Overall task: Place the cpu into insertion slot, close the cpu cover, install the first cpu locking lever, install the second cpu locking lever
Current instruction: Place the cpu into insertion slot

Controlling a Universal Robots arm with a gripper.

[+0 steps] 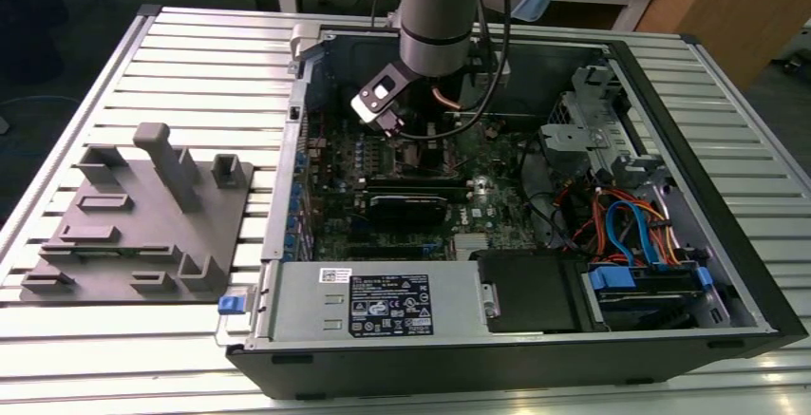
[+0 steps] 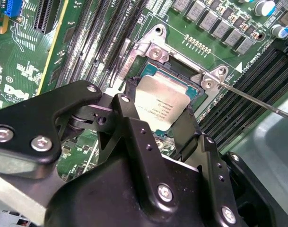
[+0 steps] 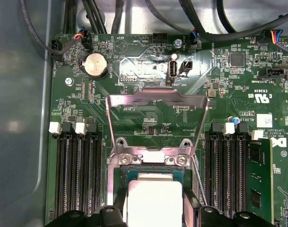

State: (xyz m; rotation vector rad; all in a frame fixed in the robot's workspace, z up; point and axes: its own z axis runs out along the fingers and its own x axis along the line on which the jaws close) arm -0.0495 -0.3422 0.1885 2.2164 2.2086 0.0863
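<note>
My gripper [image 2: 159, 113] is shut on the cpu [image 2: 163, 105], a square chip with a silver-grey top, with one black finger [image 2: 127, 106] on each side. The chip sits low over the insertion slot [image 2: 184, 64], nearly level with its silvery rim. In the first wrist view the cpu [image 3: 154, 196] lies just short of the socket's hinge bracket [image 3: 153, 158], and the cpu cover [image 3: 155, 96] stands flipped open past it. A thin locking lever [image 2: 257, 100] runs beside the socket. In the exterior view the arm reaches down into the open computer case, my gripper [image 1: 403, 140] above the green motherboard [image 1: 495, 206].
Long black memory slots [image 3: 77, 175] flank the socket on both sides. Cables [image 1: 633, 230] and a drive cage [image 1: 583, 130] fill the case on the exterior view's right, and a power supply [image 1: 380, 306] lies at the front. A grey fixture tray [image 1: 127, 230] lies on the exterior view's left.
</note>
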